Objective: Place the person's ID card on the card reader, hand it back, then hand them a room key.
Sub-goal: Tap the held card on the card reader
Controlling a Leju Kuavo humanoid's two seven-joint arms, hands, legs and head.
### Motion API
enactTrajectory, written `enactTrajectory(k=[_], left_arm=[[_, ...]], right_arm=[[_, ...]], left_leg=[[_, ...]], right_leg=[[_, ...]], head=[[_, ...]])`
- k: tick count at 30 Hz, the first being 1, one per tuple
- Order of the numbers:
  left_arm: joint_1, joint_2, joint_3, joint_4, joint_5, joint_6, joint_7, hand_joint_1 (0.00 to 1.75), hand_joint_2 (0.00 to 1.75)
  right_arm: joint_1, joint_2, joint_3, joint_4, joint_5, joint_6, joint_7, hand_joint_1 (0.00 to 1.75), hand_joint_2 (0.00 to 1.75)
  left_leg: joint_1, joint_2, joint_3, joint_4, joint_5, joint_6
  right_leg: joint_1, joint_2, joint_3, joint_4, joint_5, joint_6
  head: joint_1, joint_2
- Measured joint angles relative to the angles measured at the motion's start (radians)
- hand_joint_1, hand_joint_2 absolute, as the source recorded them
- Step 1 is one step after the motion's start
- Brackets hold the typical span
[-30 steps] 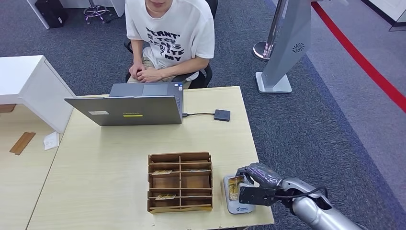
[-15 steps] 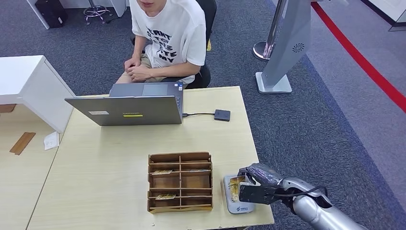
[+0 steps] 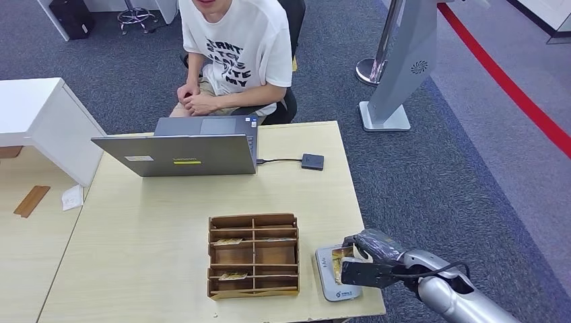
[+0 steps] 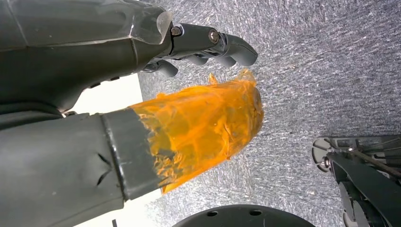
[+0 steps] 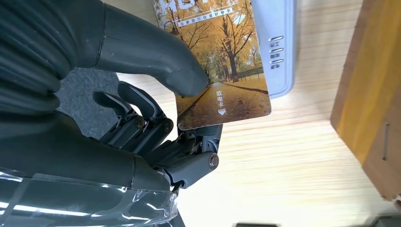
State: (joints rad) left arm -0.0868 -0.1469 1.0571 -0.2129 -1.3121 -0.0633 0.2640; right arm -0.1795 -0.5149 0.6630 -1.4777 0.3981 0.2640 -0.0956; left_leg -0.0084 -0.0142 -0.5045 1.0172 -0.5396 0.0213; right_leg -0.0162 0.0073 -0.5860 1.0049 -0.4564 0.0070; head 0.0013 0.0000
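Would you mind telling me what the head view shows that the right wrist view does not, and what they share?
Head view alone: the person seated behind the laptop, and the small black box cabled to it. Right wrist view alone: the card's autumn-tree print and the thumb pressing it against the fingers beneath. Both: the right hand holding the card at the card reader, beside the wooden organiser on the table.

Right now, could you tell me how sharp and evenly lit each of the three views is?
Head view: even, soft light, sharp. Right wrist view: the card is crisp in the right hand, the wooden organizer soft. Left wrist view: the left hand looms large, glare on its clear cover.
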Motion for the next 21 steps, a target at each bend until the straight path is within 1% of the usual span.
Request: enactTrajectory(k=[9,21], left_arm=[[0.000,0.000,0.000,0.000,0.000,0.000,0.000,0.00,0.00],[0.000,0.000,0.000,0.000,0.000,0.000,0.000,0.00,0.00]], right_arm=[[-0.005,-0.003,0.002,0.004,0.016,0.000,0.020,1.75,1.75],[-0.007,-0.003,0.004,0.009,0.021,-0.002,0.023,1.75,1.75]], left_leg=[[0.000,0.000,0.000,0.000,0.000,0.000],[0.000,0.000,0.000,0.000,0.000,0.000]], right_leg=[[0.000,0.000,0.000,0.000,0.000,0.000],[0.000,0.000,0.000,0.000,0.000,0.000]], head=[[0.000,0.000],[0.000,0.000]])
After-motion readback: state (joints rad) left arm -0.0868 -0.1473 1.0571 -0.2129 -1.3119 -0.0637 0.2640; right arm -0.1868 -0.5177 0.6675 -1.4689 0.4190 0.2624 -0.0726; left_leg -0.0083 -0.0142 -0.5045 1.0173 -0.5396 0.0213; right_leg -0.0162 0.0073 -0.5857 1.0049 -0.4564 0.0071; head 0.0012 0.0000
